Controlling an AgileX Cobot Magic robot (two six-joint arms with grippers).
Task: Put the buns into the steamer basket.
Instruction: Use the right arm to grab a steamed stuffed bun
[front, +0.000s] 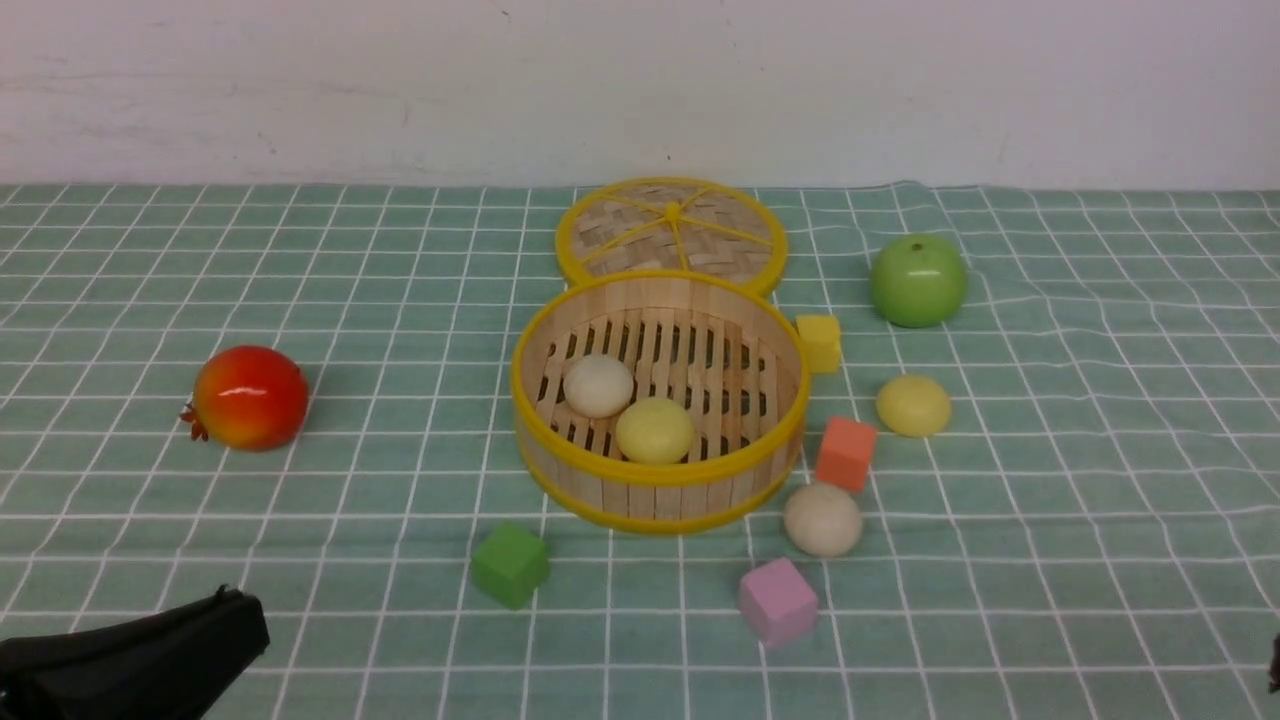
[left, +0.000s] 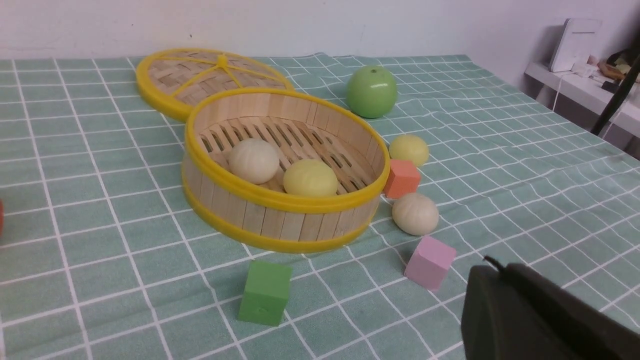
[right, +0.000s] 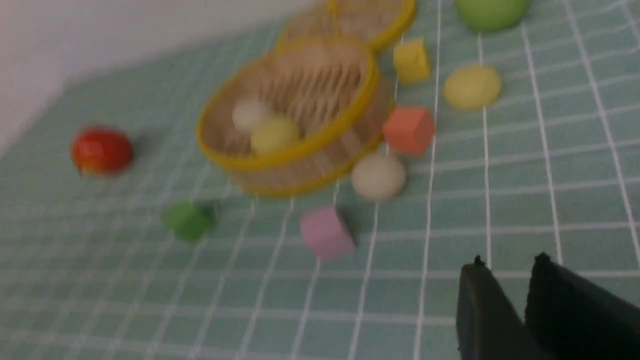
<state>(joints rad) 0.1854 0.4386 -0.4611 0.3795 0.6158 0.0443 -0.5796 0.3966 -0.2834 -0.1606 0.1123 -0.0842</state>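
Observation:
The steamer basket (front: 660, 475) stands mid-table with an off-white bun (front: 598, 385) and a pale yellow bun (front: 654, 430) on its slatted floor. A second pale yellow bun (front: 913, 405) and a second off-white bun (front: 822, 519) lie on the cloth to the basket's right. My left gripper (front: 232, 608) is raised at the near left, far from the buns. In the left wrist view (left: 492, 267) its jaws are together and empty. My right gripper (right: 507, 261) is at the near right, its fingertips slightly apart and empty. That view is blurred.
The flat woven lid (front: 670, 232) lies behind the basket. A green apple (front: 917, 280) is at the back right and a red pomegranate (front: 250, 397) at the left. Yellow (front: 819, 342), orange (front: 846, 452), pink (front: 777, 601) and green (front: 510, 565) cubes lie around the basket.

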